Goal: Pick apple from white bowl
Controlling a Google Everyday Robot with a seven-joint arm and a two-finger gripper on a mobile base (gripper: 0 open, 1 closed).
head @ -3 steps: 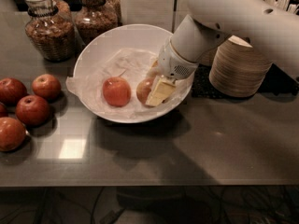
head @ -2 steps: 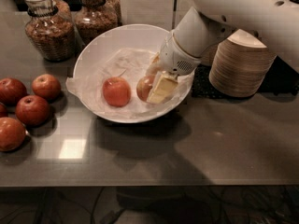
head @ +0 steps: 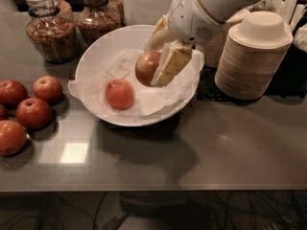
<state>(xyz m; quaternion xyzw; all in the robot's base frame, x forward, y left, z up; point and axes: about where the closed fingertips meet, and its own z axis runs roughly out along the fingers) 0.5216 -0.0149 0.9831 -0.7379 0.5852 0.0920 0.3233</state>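
Apple (head: pixel 147 67), one: clamped in the jaws of the gripper (head: pixel 158 63) over the white bowl (head: pixel 92 56), apparently raised clear of its paper lining for removal across the bench (head: pixel 216 147).

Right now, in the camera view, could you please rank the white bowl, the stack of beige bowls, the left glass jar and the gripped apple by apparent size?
1. white bowl
2. stack of beige bowls
3. left glass jar
4. apple, held in the gripper over the bowl, clearly smallest
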